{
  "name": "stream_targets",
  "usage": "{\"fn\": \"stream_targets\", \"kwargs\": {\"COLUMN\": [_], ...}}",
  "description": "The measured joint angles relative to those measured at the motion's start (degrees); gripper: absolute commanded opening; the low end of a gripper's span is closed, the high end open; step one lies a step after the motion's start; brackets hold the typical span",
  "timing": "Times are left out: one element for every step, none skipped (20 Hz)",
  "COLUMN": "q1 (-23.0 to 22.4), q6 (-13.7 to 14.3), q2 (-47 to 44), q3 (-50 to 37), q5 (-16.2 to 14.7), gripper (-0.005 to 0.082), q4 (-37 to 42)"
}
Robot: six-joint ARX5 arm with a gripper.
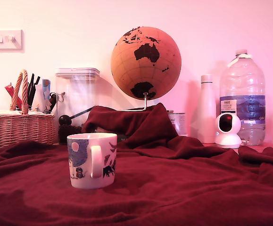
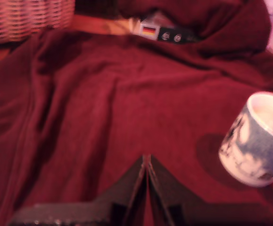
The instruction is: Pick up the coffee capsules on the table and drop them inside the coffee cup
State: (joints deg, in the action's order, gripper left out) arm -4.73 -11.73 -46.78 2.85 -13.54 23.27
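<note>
1. The coffee cup is seen upright on the red-cloth bench in the exterior view, handle facing the camera
2. The claw is only caught by the wrist view, tips pressed together, nothing held, cup off to the side
3. Capsules can't be made out anywhere

Low frontal exterior; wrist angled forward; shared coffee cup

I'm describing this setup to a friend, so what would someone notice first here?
The deep-red fleece cloth covering the table fills most of the wrist view and the lower part of the exterior view. On it, toward the exterior view's left, stands a white cartoon-printed mug, upright, handle facing the camera. Behind, a cork-coloured globe rises over the folds. The end effector appears shut in the wrist view, holding nothing.
</note>
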Motion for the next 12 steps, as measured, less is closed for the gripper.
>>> {"fn": "stream_targets", "kwargs": {"q1": [-0.92, -1.79, -2.60, -3.32, -3.98, -4.44, -4.74, -4.83, -4.90, -4.90, -4.90, -4.90], "q6": [-0.04, -0.07, -0.07, -0.09, -0.09, -0.07, -0.04, -0.04, -0.04, -0.04, -0.04, -0.04], "q2": [0.79, 1.66, 2.56, 3.63, 4.90, 6.14, 7.50, 8.90, 10.40, 12.31, 14.16, 16.04], "q3": [-0.07, -0.13, -0.20, -0.20, -0.20, -0.20, -0.22, -0.28, -0.55, -1.14, -1.73, -2.14], "q5": [0.70, 2.16, 3.28, 4.11, 4.83, 5.16, 5.22, 5.62, 5.70, 5.75, 5.73, 5.75], "gripper": [-0.0019, -0.0019, -0.0019, -0.0019, -0.0019, -0.0019, -0.0019, -0.0019, -0.0019, -0.0019, -0.0019, -0.0019], "q4": [-1.18, -2.36, -3.52, -4.61, -5.88, -6.82, -7.76, -8.68, -9.22, -10.14, -11.28, -12.94]}}
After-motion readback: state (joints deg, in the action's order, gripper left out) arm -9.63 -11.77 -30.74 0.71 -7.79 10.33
